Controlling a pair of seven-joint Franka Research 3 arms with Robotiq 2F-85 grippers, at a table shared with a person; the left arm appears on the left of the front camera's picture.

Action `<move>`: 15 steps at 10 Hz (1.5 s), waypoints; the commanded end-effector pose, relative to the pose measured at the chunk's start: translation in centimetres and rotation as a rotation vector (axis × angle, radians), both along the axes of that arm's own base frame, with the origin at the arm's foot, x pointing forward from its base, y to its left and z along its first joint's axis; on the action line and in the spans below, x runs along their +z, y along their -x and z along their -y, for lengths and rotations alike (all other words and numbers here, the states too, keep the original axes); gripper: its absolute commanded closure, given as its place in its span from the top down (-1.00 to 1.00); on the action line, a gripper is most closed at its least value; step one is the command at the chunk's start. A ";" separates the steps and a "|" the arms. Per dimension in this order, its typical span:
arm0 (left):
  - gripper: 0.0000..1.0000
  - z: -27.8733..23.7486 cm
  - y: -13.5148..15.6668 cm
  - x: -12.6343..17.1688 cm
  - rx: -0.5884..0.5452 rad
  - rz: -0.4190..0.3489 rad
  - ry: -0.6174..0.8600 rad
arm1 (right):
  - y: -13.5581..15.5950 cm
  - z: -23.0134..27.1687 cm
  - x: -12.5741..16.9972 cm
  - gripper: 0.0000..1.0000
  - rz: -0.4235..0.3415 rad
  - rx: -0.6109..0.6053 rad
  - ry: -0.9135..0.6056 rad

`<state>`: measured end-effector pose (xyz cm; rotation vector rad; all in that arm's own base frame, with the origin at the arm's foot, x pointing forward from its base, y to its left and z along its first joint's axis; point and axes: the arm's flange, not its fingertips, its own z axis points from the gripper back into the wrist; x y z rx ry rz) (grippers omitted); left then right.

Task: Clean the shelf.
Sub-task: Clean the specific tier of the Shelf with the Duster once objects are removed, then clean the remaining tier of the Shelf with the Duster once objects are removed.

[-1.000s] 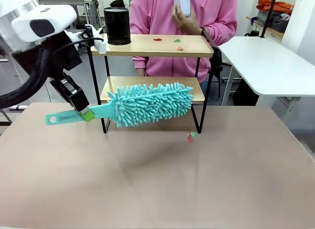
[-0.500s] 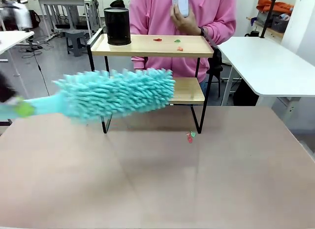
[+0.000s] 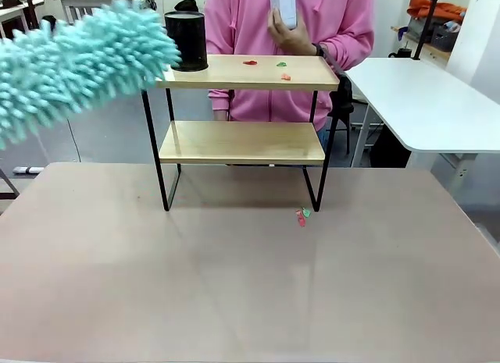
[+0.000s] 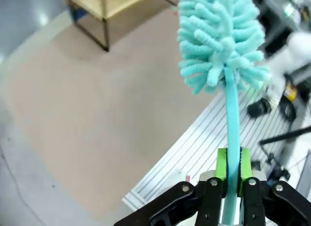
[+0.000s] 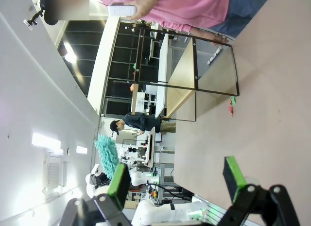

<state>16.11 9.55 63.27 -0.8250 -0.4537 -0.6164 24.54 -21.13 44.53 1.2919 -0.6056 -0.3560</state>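
Swinging the duster [image 3: 78, 58] up and off to the left, away from the lower board brushed a second ago. Now carrying its fluffy teal head, blurred, high at the far left of the front view, about level with the top board. Clamping the left gripper [image 4: 233, 164] on the thin teal handle, with a green pad pressing each side and the fluffy head pointing away beyond the fingers. Overlapping the left edge of the black can [image 3: 186, 40] with the duster's tip; touching or not, cannot tell. Finding the can standing upright on the left end of the top board. Seeing the shelf [image 3: 242, 140] standing at the far middle of the brown table [image 3: 234, 293], directly in front of a person in pink. Noting a few red and green scraps [image 3: 266, 65] lying on the top board, right of its middle. Watching the person's hand [image 3: 295, 33] holding a white thing [image 3: 286, 4] raised at chest height behind the shelf. Spotting small red and green bits [image 3: 301, 216] lying on the table just in front of the shelf's right front leg. Holding the right gripper [image 5: 176, 180] with jaws wide apart, gripping nothing, well apart from the shelf. Passing a white table [image 3: 422, 97] at the far right.
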 end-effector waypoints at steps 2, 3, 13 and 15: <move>-0.75 -5.3 1.3 -4.7 0.354 -0.071 0.247 | -0.2 -0.1 0.3 1.00 0.022 -0.003 -0.007; -0.75 -7.2 0.6 -7.0 0.447 -0.165 0.269 | -0.2 -0.1 0.3 1.00 0.022 -0.003 -0.007; -0.75 -8.5 1.5 -8.1 0.436 -0.194 0.225 | -0.2 -0.1 0.3 1.00 0.022 -0.003 -0.007; -0.75 -8.5 1.5 -8.1 0.436 -0.194 0.225 | -0.2 -0.1 0.3 1.00 0.022 -0.003 -0.007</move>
